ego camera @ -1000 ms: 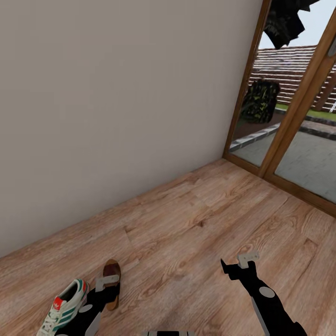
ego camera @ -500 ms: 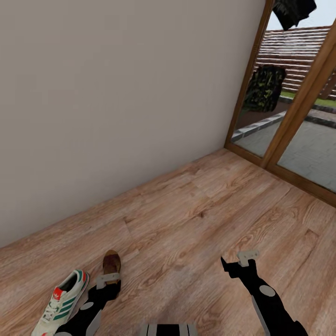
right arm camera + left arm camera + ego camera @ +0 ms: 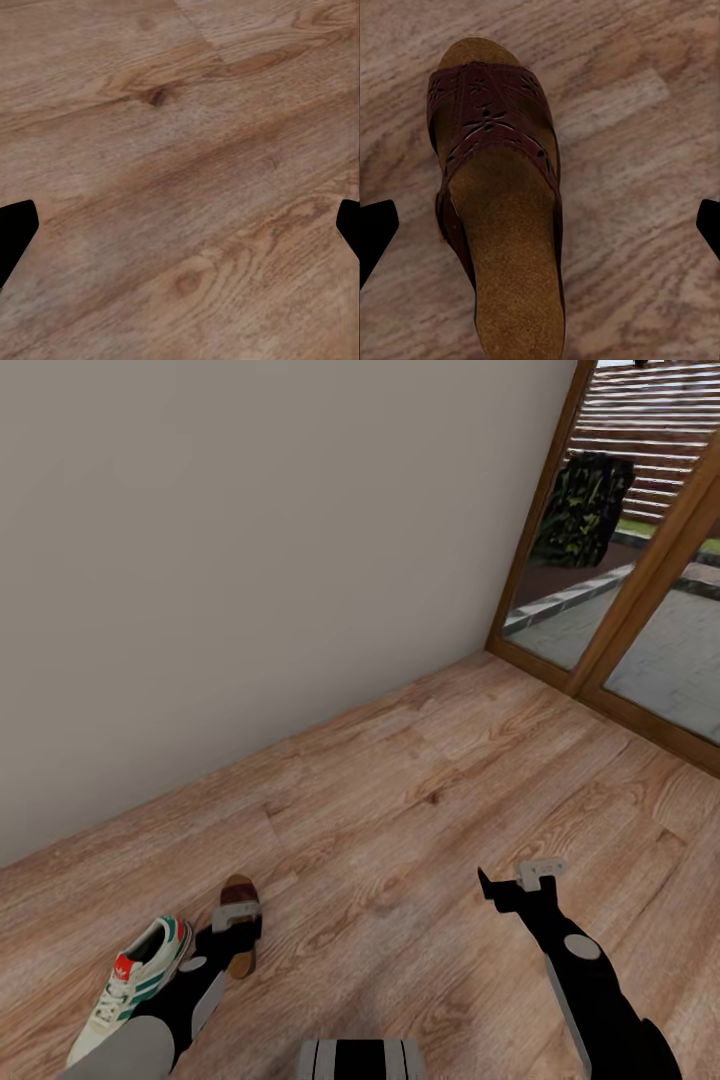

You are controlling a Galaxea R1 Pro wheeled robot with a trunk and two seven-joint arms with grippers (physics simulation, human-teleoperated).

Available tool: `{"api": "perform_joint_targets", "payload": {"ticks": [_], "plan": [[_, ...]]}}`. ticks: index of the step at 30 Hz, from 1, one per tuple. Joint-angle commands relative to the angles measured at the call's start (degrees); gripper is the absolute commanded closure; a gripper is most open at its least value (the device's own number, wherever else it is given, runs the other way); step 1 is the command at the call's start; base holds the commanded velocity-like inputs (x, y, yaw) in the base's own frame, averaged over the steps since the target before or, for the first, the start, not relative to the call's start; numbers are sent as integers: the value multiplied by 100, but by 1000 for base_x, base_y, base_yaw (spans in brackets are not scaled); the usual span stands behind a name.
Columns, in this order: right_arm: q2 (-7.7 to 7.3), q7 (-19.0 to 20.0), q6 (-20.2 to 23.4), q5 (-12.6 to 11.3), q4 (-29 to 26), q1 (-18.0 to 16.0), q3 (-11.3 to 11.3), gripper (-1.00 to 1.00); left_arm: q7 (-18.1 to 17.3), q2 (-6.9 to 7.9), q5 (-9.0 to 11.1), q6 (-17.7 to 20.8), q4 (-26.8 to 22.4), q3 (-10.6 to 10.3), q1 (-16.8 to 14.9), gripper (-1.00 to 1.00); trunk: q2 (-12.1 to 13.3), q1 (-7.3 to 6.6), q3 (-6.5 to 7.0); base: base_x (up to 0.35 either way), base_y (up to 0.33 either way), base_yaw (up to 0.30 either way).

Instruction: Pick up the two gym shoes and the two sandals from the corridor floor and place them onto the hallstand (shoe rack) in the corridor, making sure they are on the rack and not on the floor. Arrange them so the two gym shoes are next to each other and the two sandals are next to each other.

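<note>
One dark brown sandal [image 3: 240, 895] with a tan footbed lies on the corridor floor [image 3: 400, 820]. My left gripper [image 3: 237, 932] hangs over its middle and hides that part. In the left wrist view the sandal [image 3: 499, 225] lies lengthwise between the black fingertips [image 3: 375, 232], and the left gripper [image 3: 540, 232] is open and apart from it. Just left of the sandal lies a white gym shoe [image 3: 135, 985] with green stripes and a red tongue mark. Over bare planks my right gripper [image 3: 515, 885] is open, also seen as right gripper [image 3: 180, 229]. The hallstand is out of view.
A plain beige wall [image 3: 250, 560] runs along the far side of the floor. At the right stands a wood-framed glass door [image 3: 610, 620] with a paved yard behind it. Bare wooden planks stretch between the shoes and the door.
The whole picture has shifted upward, so the camera has moved. Relative to the floor and the sandal, both grippers keep about the same place, and both stay open.
</note>
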Motion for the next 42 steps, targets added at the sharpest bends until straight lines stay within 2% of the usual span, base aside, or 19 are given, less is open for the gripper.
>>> {"api": "perform_joint_targets", "payload": {"ticks": [1, 7, 17, 26, 42], "plan": [[6, 43, 31, 60, -78, -2, -10, -100, 12, -4, -62, -23, 4, 31, -9, -100, -3, 1, -36, 0, 0, 0], [24, 41, 44, 66, -302, -4, 8, -100, 11, -8, -63, -47, 4, 17, -14, -100, -11, 17, -224, 0, 0, 0], [32, 48, 44, 73, -400, -4, 21, -100, 19, -1, -57, -118, -5, 25, 0, -100, -11, 17, -313, 0, 0, 0], [24, 50, 38, 77, -383, -4, 21, -100, 20, 10, -61, -125, -13, 33, -36, -100, -11, 17, -337, 0, 0, 0], [15, 57, 33, 86, -361, -4, 16, -100, 20, 11, -53, -148, -13, 34, -2, -100, -33, 58, -693, 0, 0, 0]]}}
